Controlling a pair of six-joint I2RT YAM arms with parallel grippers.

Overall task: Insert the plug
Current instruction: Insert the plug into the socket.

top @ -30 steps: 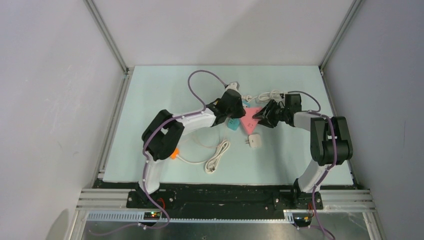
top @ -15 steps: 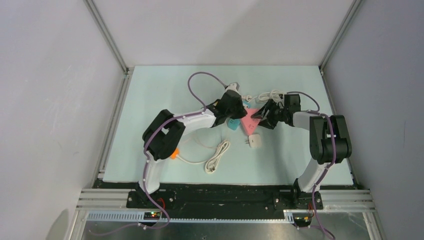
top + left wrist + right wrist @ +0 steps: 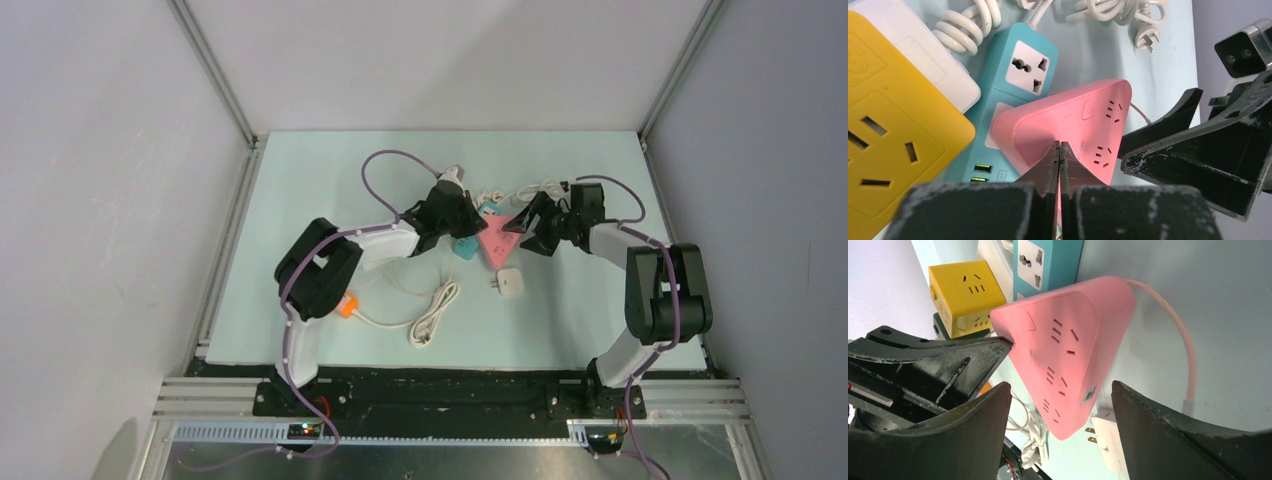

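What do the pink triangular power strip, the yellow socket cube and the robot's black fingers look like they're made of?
The pink power strip: smooth moulded plastic, satin, judging by its even sheen and rounded edges.
The yellow socket cube: apparently similar plastic, matte, uniform colour.
The black fingers: hard, probably plastic, matte and slightly grainy, with whitish wear along the edges.

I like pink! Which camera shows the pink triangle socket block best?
Right wrist view: the pink triangular plastic power strip fills it, sockets clear. Left wrist view shows it partly hidden; top view shows it tiny.
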